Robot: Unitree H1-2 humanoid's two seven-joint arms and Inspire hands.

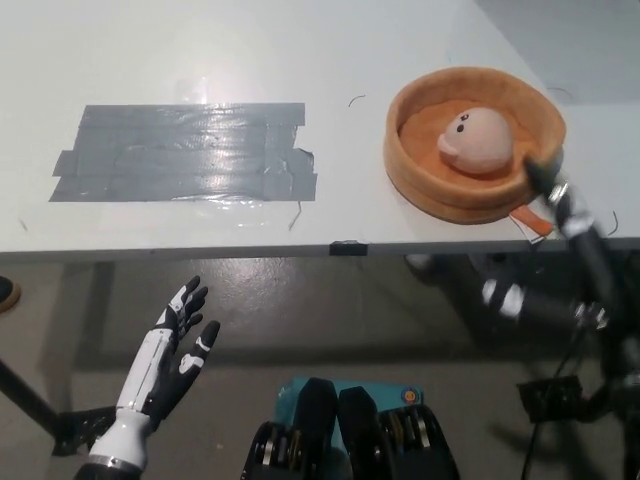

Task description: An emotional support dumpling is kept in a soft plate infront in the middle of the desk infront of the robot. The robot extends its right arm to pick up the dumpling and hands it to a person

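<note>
The picture is bright. The white desk looks very pale, almost washed out at the far left. Light shines from above and makes a white, shiny glare on the grey tape patch, mostly in its middle and near edge. Under the desk the floor is darker and in shadow. The black right hand on the right is smeared and blurry. The white left hand near the left looks sharp. The soft plate casts a faint shadow.
</note>
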